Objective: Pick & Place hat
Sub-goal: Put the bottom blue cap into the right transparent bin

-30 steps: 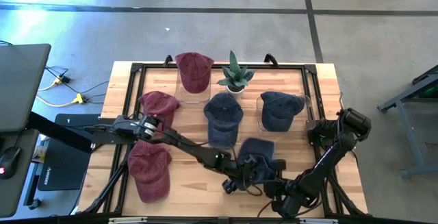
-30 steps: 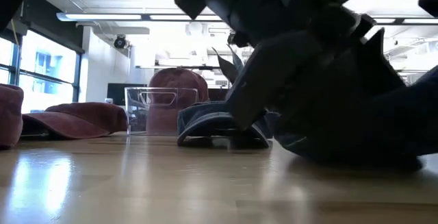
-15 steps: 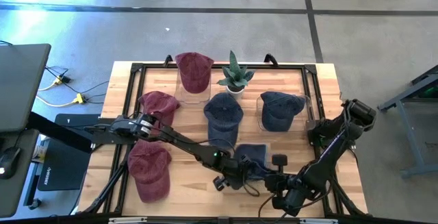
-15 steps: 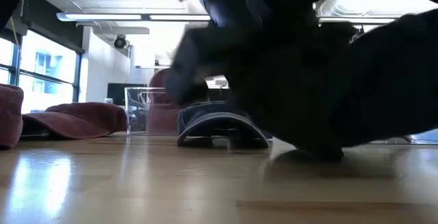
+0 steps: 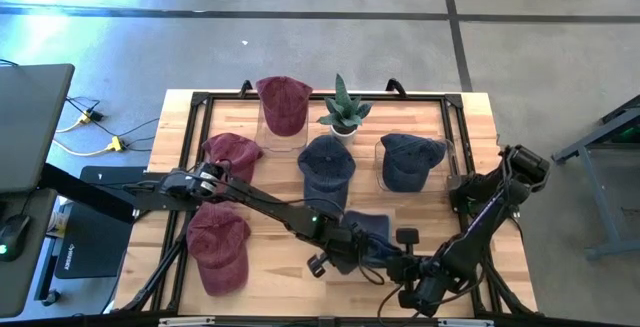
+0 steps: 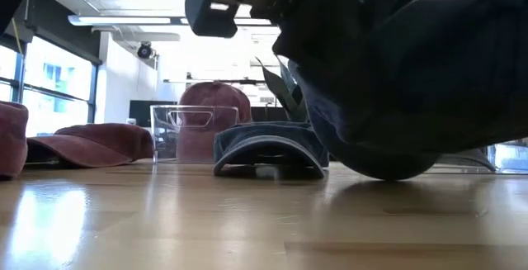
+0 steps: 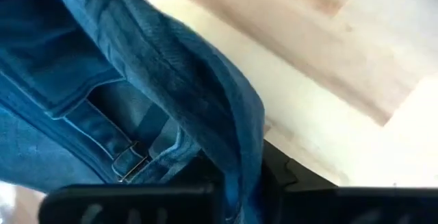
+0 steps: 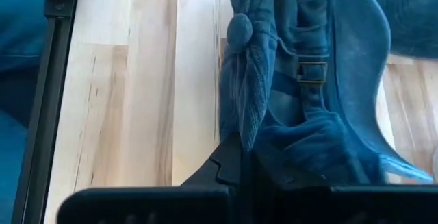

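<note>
Both arms are on the same navy hat (image 5: 368, 229), at the near centre of the surface (image 5: 270, 292).

Left gripper (image 5: 345, 254) comes in from the far left. Its jaws are pinching a fold of denim beside the back strap and buckle, seen in the left wrist view (image 7: 205, 114).

Right gripper (image 5: 412, 267) comes in from the near right, jaws pressed onto bunched fabric at the strap end (image 8: 274, 80).

So the hat sits between the two grippers, held from opposite sides. In the low view its crown (image 6: 412, 97) touches the wood or clears it by a hair; I can't tell which.

Likely target is the clear stand (image 5: 445, 162) far right, under another navy hat (image 5: 408, 159). Right arm is nearer to it.

Risk: the two grips pull against each other and stretch the strap.
</note>
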`<state>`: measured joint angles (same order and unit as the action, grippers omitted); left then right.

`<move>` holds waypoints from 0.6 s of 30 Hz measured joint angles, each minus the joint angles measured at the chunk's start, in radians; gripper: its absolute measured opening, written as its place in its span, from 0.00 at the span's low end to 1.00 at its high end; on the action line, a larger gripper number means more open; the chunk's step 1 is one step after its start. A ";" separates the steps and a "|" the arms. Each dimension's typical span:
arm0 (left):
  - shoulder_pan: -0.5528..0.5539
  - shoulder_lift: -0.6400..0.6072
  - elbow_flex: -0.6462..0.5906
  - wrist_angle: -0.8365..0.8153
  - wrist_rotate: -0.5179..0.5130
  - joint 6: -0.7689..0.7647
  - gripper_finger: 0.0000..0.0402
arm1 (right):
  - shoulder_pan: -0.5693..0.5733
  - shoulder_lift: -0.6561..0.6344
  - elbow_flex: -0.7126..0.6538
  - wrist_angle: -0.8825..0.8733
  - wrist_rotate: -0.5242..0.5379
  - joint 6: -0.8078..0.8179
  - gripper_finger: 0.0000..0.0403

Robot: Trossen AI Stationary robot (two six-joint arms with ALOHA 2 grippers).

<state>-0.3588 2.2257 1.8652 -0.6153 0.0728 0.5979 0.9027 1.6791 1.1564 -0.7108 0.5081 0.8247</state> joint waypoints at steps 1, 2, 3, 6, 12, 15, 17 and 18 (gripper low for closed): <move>0.000 0.000 0.000 0.006 0.011 0.000 0.07 | 0.000 0.000 0.000 0.001 -0.002 -0.003 0.02; 0.000 0.000 0.000 0.014 0.028 0.000 0.07 | 0.000 0.000 0.000 0.000 -0.002 -0.003 0.02; 0.000 0.000 0.000 0.025 0.047 -0.001 0.09 | 0.000 0.000 0.000 0.000 -0.002 -0.006 0.02; 0.008 0.019 0.002 0.071 0.115 -0.013 0.19 | -0.001 0.000 0.000 0.006 0.003 -0.020 0.01; 0.019 0.059 0.005 0.198 0.205 -0.192 0.49 | -0.008 0.000 -0.015 0.037 0.037 -0.014 0.02; 0.019 0.077 -0.003 0.210 0.201 -0.301 0.59 | -0.023 0.001 -0.045 0.067 0.031 -0.015 0.01; 0.018 0.081 -0.005 0.243 0.204 -0.360 0.63 | -0.032 0.001 -0.061 0.080 0.033 -0.015 0.01; 0.018 0.087 0.001 0.280 0.206 -0.395 0.64 | -0.035 0.001 -0.064 0.078 0.035 -0.018 0.01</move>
<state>-0.3405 2.3129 1.8665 -0.3352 0.2790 0.2025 0.8674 1.6802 1.0921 -0.6326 0.5428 0.8064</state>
